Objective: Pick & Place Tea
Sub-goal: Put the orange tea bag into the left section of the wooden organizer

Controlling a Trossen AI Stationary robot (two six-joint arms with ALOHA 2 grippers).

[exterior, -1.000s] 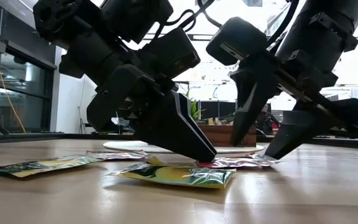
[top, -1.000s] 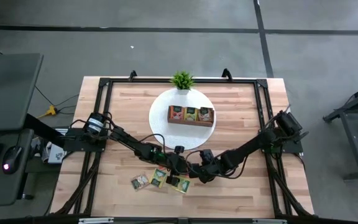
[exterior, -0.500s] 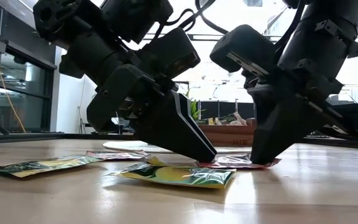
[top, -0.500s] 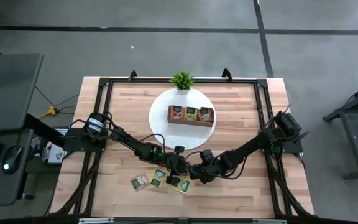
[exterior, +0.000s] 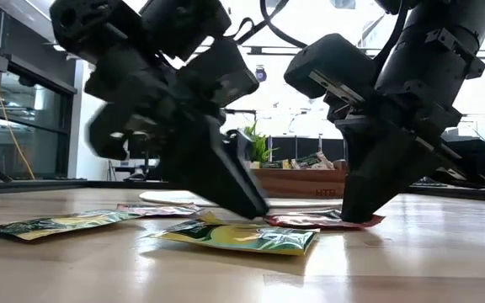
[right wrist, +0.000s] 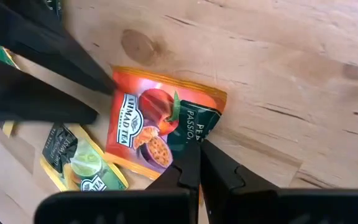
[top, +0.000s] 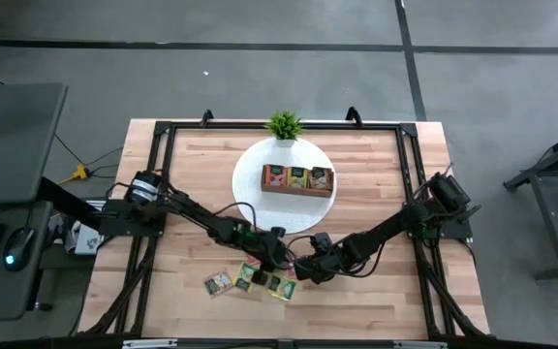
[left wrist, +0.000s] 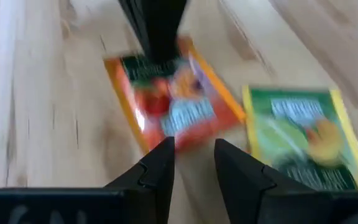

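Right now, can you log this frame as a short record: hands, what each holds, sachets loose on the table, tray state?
right hand: shut on red sachet, edge pinched, sachet flat on table
left hand: open, beside the same red sachet, holding nothing
loose sachets: green sachet and others near the front edge
tray: on white plate, sachets in all three compartments
plant: behind the plate

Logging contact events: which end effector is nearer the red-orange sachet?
Right. The right end effector is shut on the red-orange sachet's edge; the left end effector hovers just short of it, slightly open.
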